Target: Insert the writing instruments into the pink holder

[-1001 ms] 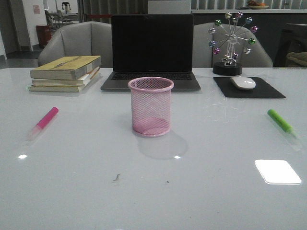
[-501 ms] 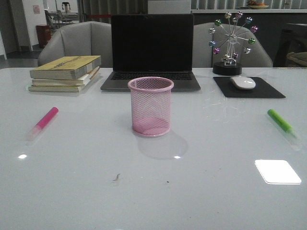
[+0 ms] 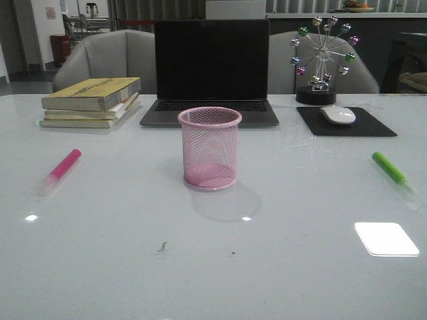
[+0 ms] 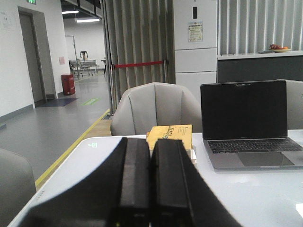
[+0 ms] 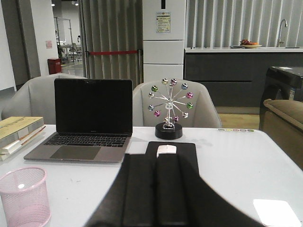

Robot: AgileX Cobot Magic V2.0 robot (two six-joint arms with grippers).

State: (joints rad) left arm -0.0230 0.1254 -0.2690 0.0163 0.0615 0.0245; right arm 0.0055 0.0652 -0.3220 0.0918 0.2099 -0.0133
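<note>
- Mid-tabletop [image 3: 133, 267] stands my pink holder [image 3: 209, 148], empty.
- Pink marker [image 3: 60, 169] lies far left, green marker [image 3: 393, 172] far right.
- My left fingers [image 4: 150, 182] and right fingers [image 5: 156, 189] are clenched, holding nothing.

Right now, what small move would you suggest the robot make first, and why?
Probably open the left gripper and lower it toward the pink marker. Both grippers are shut and empty, both markers lie flat on the table, pink on the left, green marker on the right, and the pink holder stands empty between them.
</note>
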